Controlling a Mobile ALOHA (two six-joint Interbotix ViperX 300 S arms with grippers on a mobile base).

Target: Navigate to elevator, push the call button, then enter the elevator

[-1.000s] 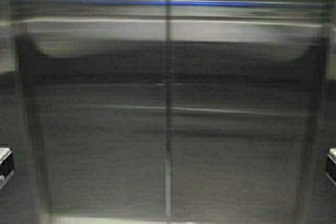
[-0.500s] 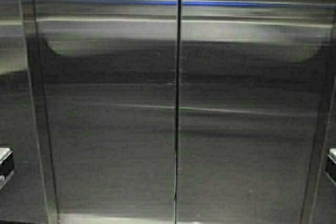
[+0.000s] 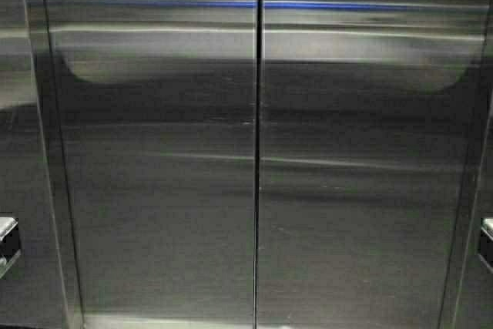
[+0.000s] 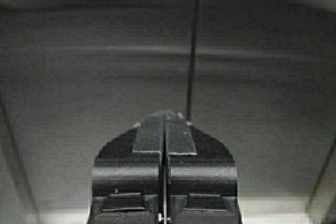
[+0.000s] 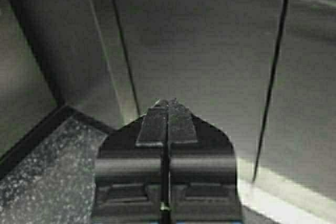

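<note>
The elevator (image 3: 154,190) fills the high view: two brushed steel door panels, shut, meeting at a dark seam (image 3: 256,190). The call button is out of view. My left gripper (image 4: 165,114) is shut on nothing and points at the door a little to one side of the seam (image 4: 192,51). My right gripper (image 5: 168,100) is also shut and empty, low near the foot of the doors. The seam (image 5: 270,93) and the door frame (image 5: 68,51) show beyond it. Only small parts of the two arms show at the high view's side edges.
The steel door frame (image 3: 38,152) stands at the left, with another strip at the far right (image 3: 470,190). Speckled grey floor (image 5: 42,182) runs up to the threshold in the right wrist view. The shut doors stand close ahead.
The robot has moved: the door seam has shifted slightly right in the high view and so has the left frame. A dark object at the top right has left the view.
</note>
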